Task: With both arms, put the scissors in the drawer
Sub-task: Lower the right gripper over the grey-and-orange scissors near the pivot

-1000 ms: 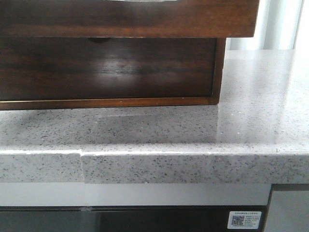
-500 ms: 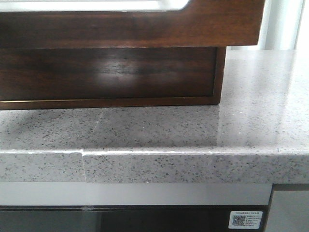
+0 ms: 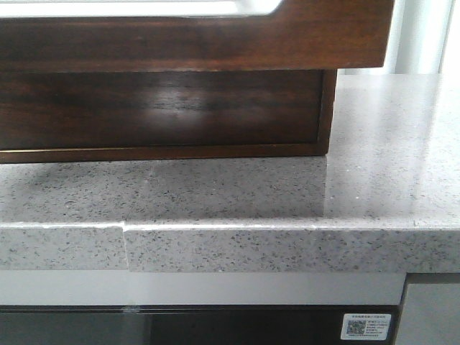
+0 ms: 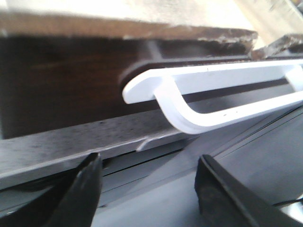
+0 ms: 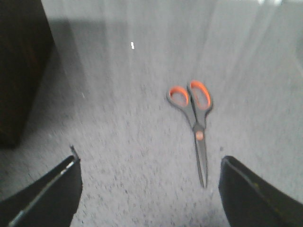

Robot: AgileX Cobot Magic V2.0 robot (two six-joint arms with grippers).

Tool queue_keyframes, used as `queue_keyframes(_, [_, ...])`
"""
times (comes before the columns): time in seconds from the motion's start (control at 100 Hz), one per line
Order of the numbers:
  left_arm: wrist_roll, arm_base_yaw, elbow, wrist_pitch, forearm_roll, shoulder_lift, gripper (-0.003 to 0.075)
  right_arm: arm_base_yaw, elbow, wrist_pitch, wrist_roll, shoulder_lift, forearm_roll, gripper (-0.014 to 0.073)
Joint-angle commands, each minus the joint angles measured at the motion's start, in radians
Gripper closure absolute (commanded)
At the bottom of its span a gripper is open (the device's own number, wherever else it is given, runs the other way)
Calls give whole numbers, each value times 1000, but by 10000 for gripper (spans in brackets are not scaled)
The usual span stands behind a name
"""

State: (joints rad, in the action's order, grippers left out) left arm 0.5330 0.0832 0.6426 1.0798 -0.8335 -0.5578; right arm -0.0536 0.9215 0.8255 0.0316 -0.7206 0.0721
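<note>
With the drawer (image 3: 194, 36) pulled out, the right hand (image 5: 149, 189), spread wide above the scissors (image 5: 195, 123) flat on the tabletop (image 5: 118, 156), should straddle the pivot; the left hand (image 4: 147, 189) is wide, empty.

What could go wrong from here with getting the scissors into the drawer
The scissors lie flat and closed on the counter, so the open right gripper might slip off the thin blades. The drawer overhangs the counter, so it may block the way down. The open left gripper holds nothing, so the drawer could shift.
</note>
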Motion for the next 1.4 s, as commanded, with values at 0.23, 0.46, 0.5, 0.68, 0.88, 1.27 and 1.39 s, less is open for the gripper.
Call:
queue_keyframes(0.23, [-241, -221, 277, -81, 493, -2, 313, -161, 98, 39, -12, -332, -36, 60])
queue_keyframes(0.46, [-249, -316, 254, -279, 579, -2, 313, -326, 181, 119, -214, -536, -175, 60])
queue_keyframes(0.5, [-249, -316, 247, -308, 579, -2, 313, -327, 205, 136, -218, -572, -172, 60])
queue_keyframes(0.68, [-249, -316, 228, -355, 579, -2, 313, -327, 312, 175, -262, -717, -172, 60])
queue_keyframes(0.88, [-249, -316, 213, -364, 575, -2, 313, -325, 422, 224, -282, -846, -171, 156])
queue_keyframes(1.27, [-249, -316, 202, -372, 562, -2, 313, -323, 543, 266, -356, -1003, -171, 198])
queue_keyframes(1.39, [-249, -316, 202, -379, 562, -2, 313, -323, 560, 266, -376, -1025, -171, 218])
